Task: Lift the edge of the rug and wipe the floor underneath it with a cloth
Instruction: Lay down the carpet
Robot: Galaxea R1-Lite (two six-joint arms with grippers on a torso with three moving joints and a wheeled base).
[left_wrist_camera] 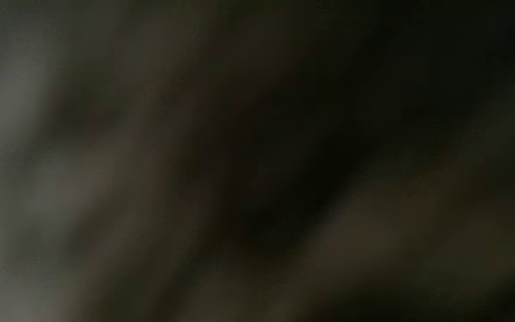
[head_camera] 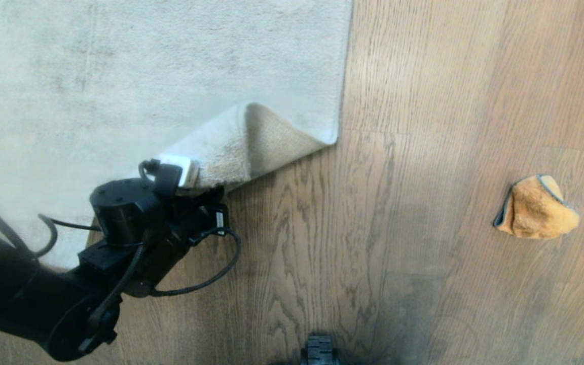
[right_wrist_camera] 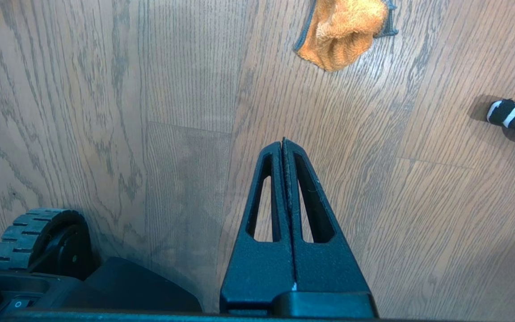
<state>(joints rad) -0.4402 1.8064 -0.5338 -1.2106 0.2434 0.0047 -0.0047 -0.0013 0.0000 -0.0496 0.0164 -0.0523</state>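
Rug edge (head_camera: pixel 251 147) at the near corner is peeled up and folded back over the pale pile, so its coarse tan backing faces outward along a diagonal fold; the rest of the rug stays flat and fills the upper left of the head view. The left gripper (head_camera: pixel 198 185) sits at the lower end of that fold, its black wrist and looping cable covering the spot where it meets the rug. Its fingers cannot be seen there, and the left wrist view is only a dark blur (something sits right against the lens), but they are pressed together, and the lifted corner ends exactly at them, so they appear to pinch the rug edge.

Brown wood-grain floor (head_camera: pixel 373 228) lies bare beside the rug and in a wedge under the raised corner. The cloth (head_camera: pixel 538 208), fuzzy orange with grey trim, lies crumpled on the floor well apart from the rug, off to the robot's right.

In the right wrist view, the right gripper (right_wrist_camera: pixel 284 145) hangs above the floor with its two black fingers pressed flat together and nothing between them. The cloth (right_wrist_camera: pixel 342 31) lies ahead of the fingertips, apart from them. A black object with white stripes (right_wrist_camera: pixel 514 115) rests on the floor to one side, and a ridged black wheel (right_wrist_camera: pixel 38 232) of the robot's base shows near the camera.
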